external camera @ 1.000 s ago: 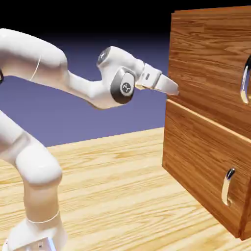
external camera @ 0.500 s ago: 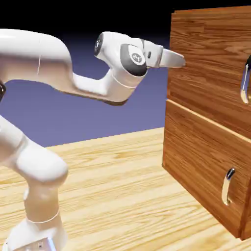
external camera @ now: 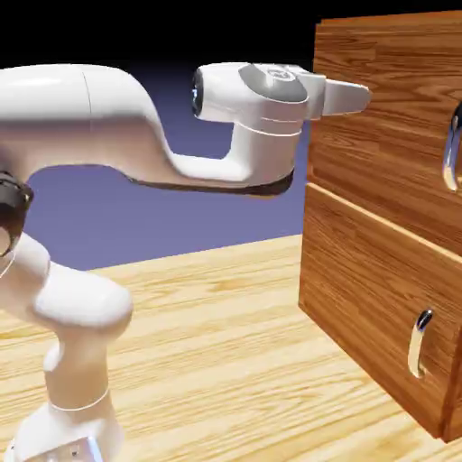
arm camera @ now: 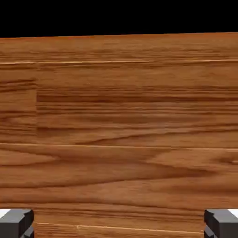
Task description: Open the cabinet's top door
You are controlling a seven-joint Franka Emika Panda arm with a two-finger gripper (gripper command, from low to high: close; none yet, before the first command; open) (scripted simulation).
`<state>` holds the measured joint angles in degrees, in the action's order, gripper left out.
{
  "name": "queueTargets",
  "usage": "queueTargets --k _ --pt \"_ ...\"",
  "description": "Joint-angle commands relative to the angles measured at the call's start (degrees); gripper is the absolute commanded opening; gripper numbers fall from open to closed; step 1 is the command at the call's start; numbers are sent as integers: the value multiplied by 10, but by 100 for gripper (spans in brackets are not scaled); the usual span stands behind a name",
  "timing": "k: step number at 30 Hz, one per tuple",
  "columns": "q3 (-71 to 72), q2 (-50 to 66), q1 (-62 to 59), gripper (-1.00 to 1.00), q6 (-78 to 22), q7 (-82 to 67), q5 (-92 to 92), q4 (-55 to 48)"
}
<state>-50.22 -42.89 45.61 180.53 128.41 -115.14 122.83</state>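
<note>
Facing the cabinet's top door (external camera: 397,108), claw (arm camera: 119,224) spread wide, wood grain between its fingertips (arm camera: 16,223).

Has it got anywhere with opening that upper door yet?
Partly: the gripper is open and raised level with the top door. It holds nothing. Gripping the door's silver handle and pulling remain, since the door looks closed.
</note>
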Motion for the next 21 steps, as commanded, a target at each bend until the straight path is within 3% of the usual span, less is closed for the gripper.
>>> queueTargets --k 1,21 --pt "-11 -2 10 0 1 19 -25 -8" --pt "-212 -43 190 0 28 364 -487 -162"
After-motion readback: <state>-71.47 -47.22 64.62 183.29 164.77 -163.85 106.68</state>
